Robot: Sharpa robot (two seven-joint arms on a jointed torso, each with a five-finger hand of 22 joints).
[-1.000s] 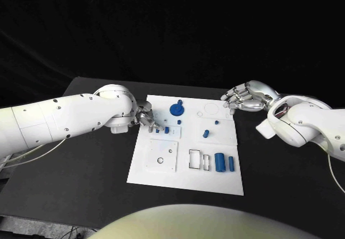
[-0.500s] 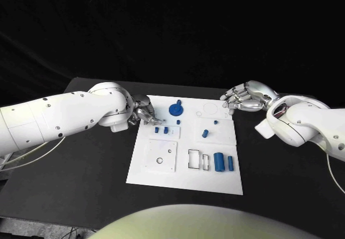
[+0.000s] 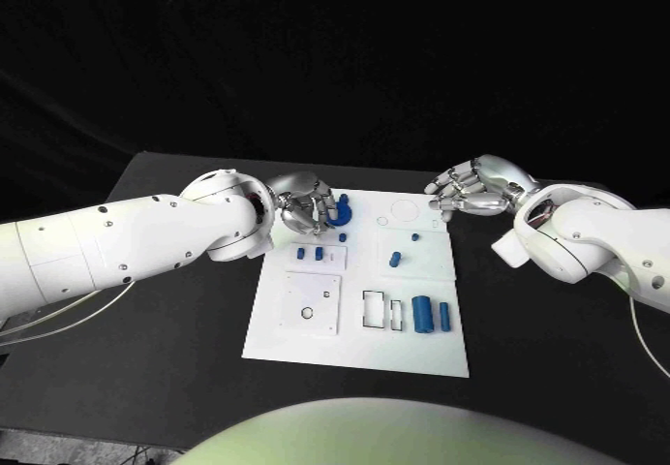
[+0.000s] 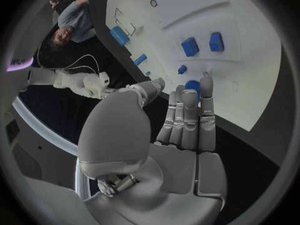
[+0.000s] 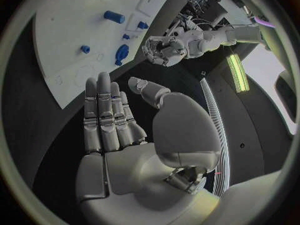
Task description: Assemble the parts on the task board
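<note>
Task board (image 3: 356, 334): mid-table, I log blue parts (image 3: 435, 316) on it. Left hand (image 3: 306, 202): over the round blue part (image 3: 341, 210); my left wrist view shows straight, empty fingers (image 4: 187, 120). Right hand (image 3: 472, 191): empty, fingers extended, by the board's far corner.

The task board (image 3: 419, 334) is white with thin black outlines, on a black table (image 3: 167, 329). Its parts (image 3: 424, 315) are blue. Both arms are white; the left hand (image 3: 306, 206) and right hand (image 3: 471, 190) are silver.
</note>
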